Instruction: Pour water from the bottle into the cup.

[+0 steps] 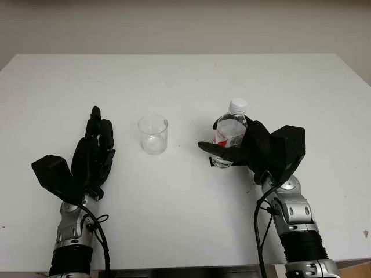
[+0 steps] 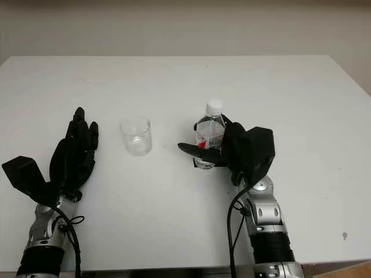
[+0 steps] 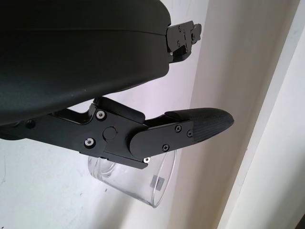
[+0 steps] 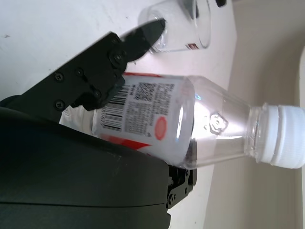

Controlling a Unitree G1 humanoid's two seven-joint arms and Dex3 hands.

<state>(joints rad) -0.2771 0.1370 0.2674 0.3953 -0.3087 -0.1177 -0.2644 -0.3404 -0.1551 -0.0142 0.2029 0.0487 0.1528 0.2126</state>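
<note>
The white surface (image 1: 185, 220) carries everything. The right robot hand (image 1: 246, 147) is clamped around the label of a clear bottle (image 1: 231, 132), which stands upright on the surface at centre-right with its white cap (image 1: 237, 106) on. The left robot hand (image 1: 95, 153) is open, holding nothing, left of the cup (image 1: 153, 134). That clear cup stands upright between the two hands, apart from both.

White table (image 1: 185, 220), clear cup (image 1: 153, 134) standing left of capped bottle (image 1: 231, 130)
</note>
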